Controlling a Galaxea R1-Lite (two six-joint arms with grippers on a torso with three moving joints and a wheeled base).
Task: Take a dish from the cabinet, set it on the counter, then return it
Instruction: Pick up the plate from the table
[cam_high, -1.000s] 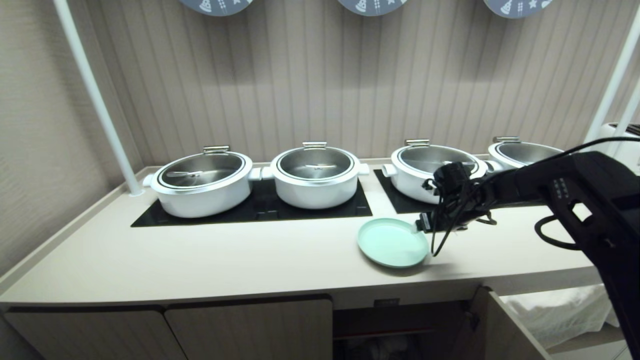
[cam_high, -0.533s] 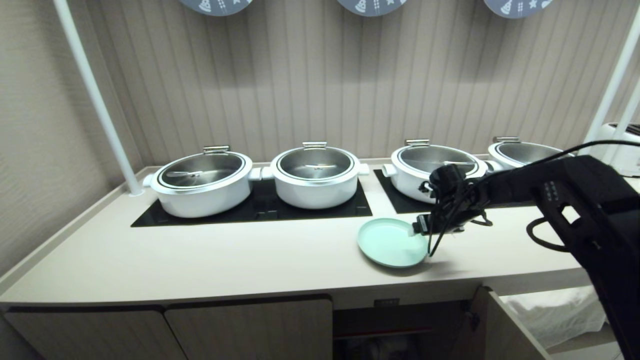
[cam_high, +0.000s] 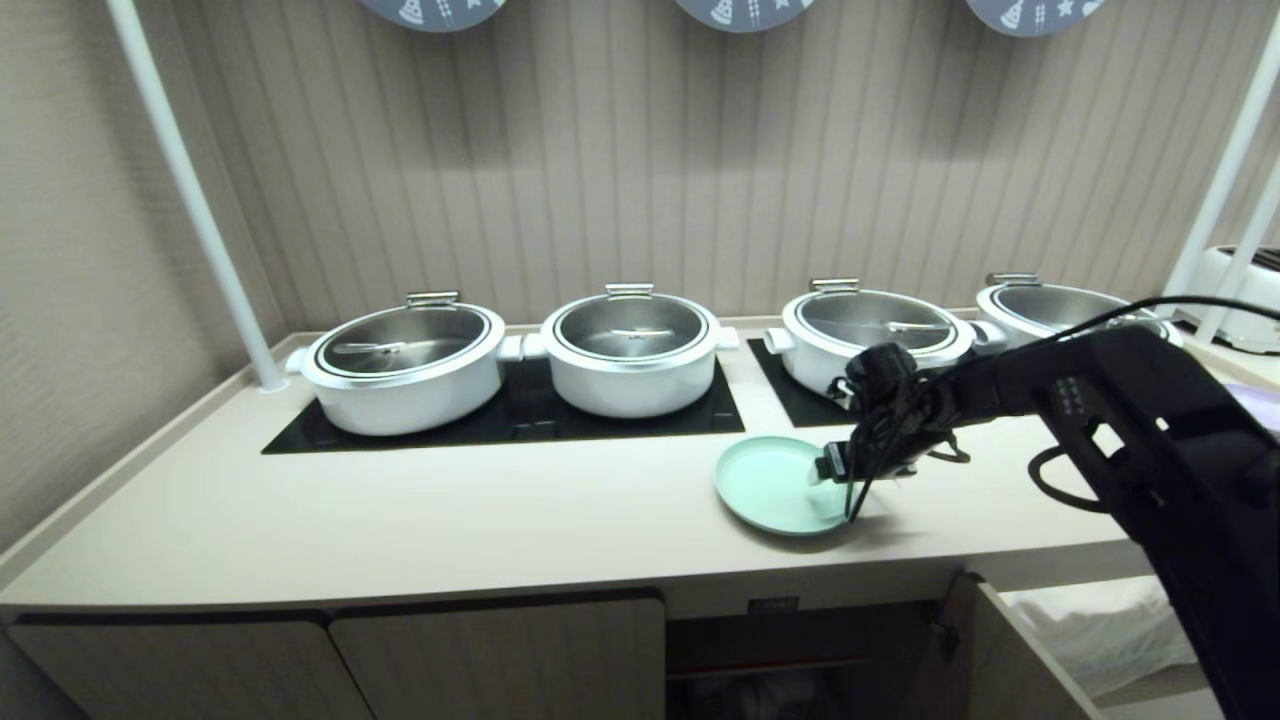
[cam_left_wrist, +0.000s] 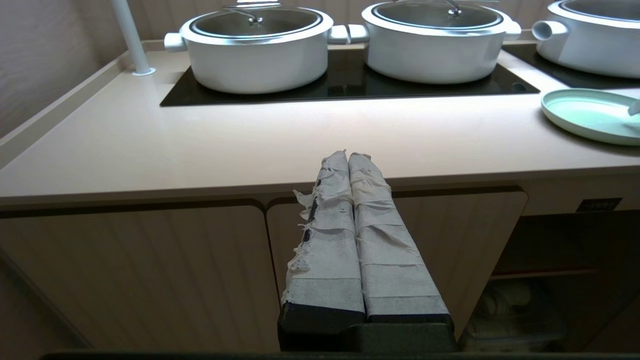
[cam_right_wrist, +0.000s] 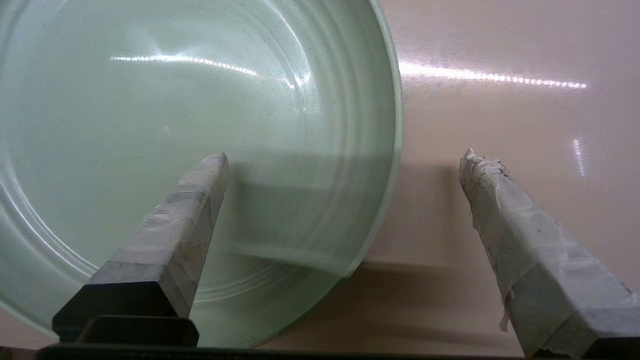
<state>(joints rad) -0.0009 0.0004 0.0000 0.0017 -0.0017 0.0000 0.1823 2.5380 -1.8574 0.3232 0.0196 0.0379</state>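
Four white pots (cam_high: 630, 352) back your head view, where the dish (cam_high: 775, 484) lies flat on the surface (cam_high: 400, 520), the right claw (cam_high: 835, 468) at its rim. Your left wrist view shows the left claw (cam_left_wrist: 349, 156) pressed shut before the cupboards. Your right wrist view has the fingers (cam_right_wrist: 197, 192) spread wide astride the rim, seemingly not touching.

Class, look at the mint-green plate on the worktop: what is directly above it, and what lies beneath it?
Above the plate: the right claw, open, straddling its rim. Beneath: the worktop; the covered patch is hidden.
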